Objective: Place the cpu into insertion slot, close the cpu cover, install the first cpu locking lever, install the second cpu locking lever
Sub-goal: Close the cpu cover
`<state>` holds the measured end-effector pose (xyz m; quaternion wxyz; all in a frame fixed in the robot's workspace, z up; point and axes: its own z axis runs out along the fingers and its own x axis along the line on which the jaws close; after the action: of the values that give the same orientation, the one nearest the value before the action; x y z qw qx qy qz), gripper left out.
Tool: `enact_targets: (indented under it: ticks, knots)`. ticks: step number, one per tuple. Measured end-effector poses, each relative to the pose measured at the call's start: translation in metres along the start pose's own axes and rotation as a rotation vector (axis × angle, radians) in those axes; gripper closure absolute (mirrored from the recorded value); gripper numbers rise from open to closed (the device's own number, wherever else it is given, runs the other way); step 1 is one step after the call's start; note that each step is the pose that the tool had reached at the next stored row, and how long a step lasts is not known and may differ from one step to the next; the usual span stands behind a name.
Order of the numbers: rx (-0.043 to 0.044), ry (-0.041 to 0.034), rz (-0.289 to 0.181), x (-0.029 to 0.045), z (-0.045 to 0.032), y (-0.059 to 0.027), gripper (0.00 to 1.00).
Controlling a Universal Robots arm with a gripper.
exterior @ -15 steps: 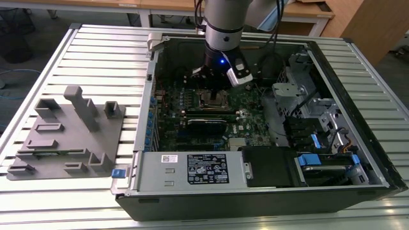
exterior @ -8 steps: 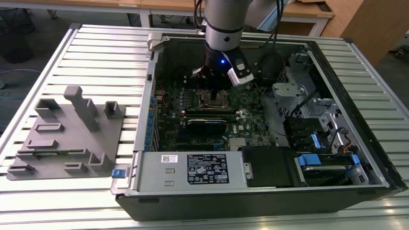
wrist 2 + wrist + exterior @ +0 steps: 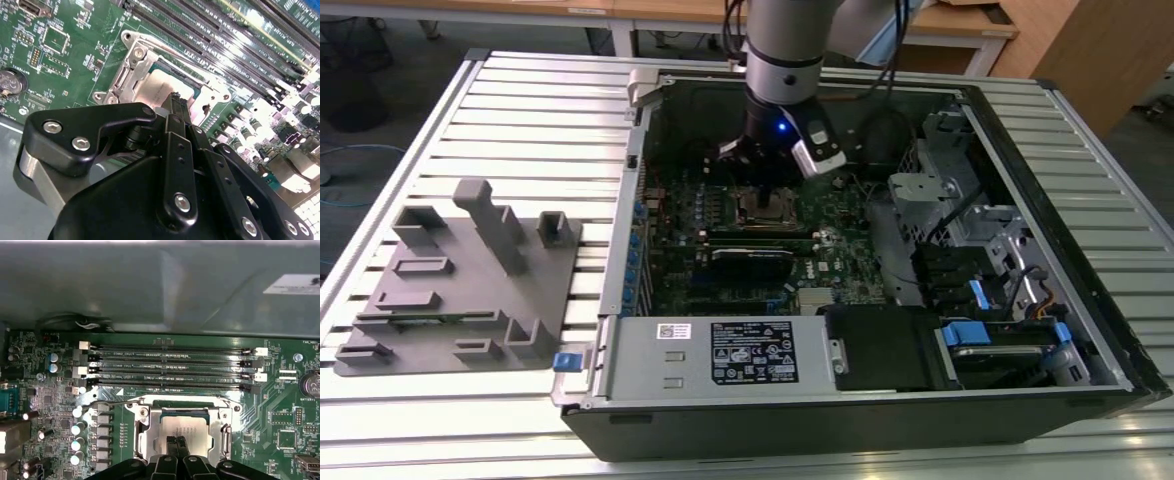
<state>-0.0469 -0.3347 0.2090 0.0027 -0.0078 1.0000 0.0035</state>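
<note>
The cpu (image 3: pixel 189 426) lies flat in the insertion slot, its dull silver face showing through the cut-out of the cpu cover (image 3: pixel 221 429). The cover lies down over it; the slot's pin field is hidden beneath. In the second wrist view the cpu (image 3: pixel 159 84) and cover (image 3: pixel 131 59) sit just beyond my fingertips. My gripper (image 3: pixel 177 442) is shut, its two black fingers pressed together with nothing between them, tips over the chip's near edge. A thin wire lever (image 3: pixel 112 402) sticks out from the cover's corner towards the capacitors. In the exterior view my gripper (image 3: pixel 758 186) hangs right above the socket (image 3: pixel 769 208).
Several long memory slots (image 3: pixel 170 367) run beside the socket, and a row of upright capacitors (image 3: pixel 77 430) stands close to it. The open computer case's walls (image 3: pixel 630 200) ring the motherboard. Drive cages (image 3: pixel 987 260) fill the exterior view's right. A grey fixture block (image 3: pixel 460 280) sits outside the case.
</note>
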Motion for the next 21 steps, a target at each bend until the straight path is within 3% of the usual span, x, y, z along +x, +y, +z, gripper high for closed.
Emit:
enact_targets:
  ticks: [10, 21]
  knots:
    - [0.0000, 0.0000, 0.000, 0.0169, 0.0015, 0.0027, 0.89]
    - [0.0003, 0.0002, 0.000, 0.0204, 0.0058, 0.0026, 0.89]
